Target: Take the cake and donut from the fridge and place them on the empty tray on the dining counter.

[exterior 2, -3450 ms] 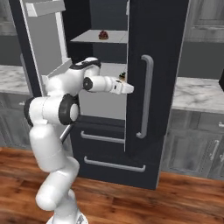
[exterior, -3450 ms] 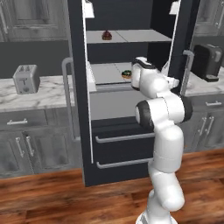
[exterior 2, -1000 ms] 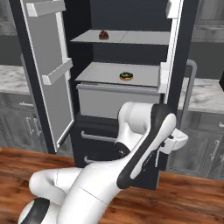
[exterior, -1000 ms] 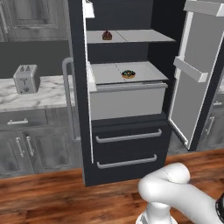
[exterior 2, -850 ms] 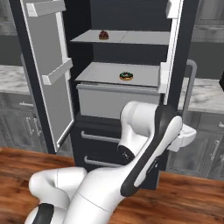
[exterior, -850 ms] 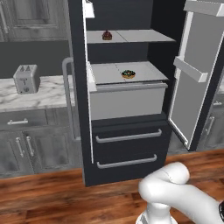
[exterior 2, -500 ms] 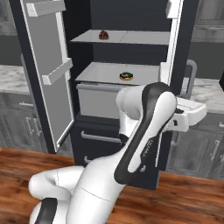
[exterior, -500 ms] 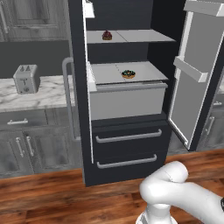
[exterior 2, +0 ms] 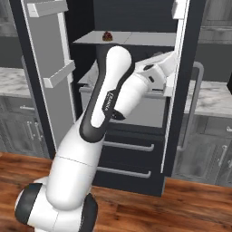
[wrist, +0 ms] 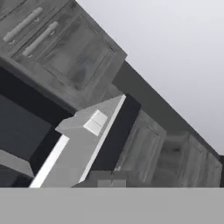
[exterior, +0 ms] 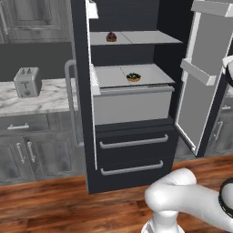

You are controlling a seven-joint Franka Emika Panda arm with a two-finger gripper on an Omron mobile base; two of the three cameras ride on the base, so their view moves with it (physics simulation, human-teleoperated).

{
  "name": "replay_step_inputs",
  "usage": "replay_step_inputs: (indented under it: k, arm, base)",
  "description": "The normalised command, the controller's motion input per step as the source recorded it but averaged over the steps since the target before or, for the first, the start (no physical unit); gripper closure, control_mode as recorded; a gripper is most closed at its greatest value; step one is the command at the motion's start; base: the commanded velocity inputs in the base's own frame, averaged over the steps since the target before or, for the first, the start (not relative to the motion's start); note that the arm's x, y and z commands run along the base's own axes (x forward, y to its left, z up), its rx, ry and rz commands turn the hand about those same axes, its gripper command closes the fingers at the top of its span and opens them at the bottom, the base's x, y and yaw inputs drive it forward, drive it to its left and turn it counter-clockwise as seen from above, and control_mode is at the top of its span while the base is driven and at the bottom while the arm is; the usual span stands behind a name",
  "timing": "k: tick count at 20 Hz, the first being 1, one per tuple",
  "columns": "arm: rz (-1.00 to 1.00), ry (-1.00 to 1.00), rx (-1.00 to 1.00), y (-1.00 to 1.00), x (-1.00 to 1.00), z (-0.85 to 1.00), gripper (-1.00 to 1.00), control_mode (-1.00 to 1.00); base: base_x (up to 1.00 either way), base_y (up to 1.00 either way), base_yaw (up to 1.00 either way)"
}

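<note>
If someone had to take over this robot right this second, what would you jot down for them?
Two-finger gripper: shut, holding nothing, raised beside the open right door.
Tall black fridge: both doors open.
Small maroon domed cake: on the upper shelf.
Sprinkled ring donut: on the shelf below, above the grey drawer.
Done: fridge opened.
Left: take out cake and donut and put both on the tray at the dining counter, neither in sight from here.

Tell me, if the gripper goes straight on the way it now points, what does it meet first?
Probably the top of the open fridge door, which fills the hand view's centre. Depth is unclear; beyond it lie the upper cabinets.
</note>
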Motion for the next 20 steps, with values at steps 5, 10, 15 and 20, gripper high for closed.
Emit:
replay_step_inputs:
  k: [5, 10, 15, 20]
  arm:
    - [0.32, 0.15, -0.05, 0.99, 0.71, 1.0, 1.0, -1.0]
    - [0.23, 0.22, -0.03, 0.57, 1.0, 0.76, 1.0, -1.0]
    - [0.01, 0.39, -0.04, 0.4, 1.0, -0.02, 1.0, -1.0]
    - [0.0, 0.52, 0.24, 0.1, 0.81, 0.6, 1.0, -1.0]
  base:
    - [0.0, 0.0, 0.0]
    - [0.0, 0.0, 0.0]
    - [0.0, 0.0, 0.0]
    - [0.0, 0.0, 0.0]
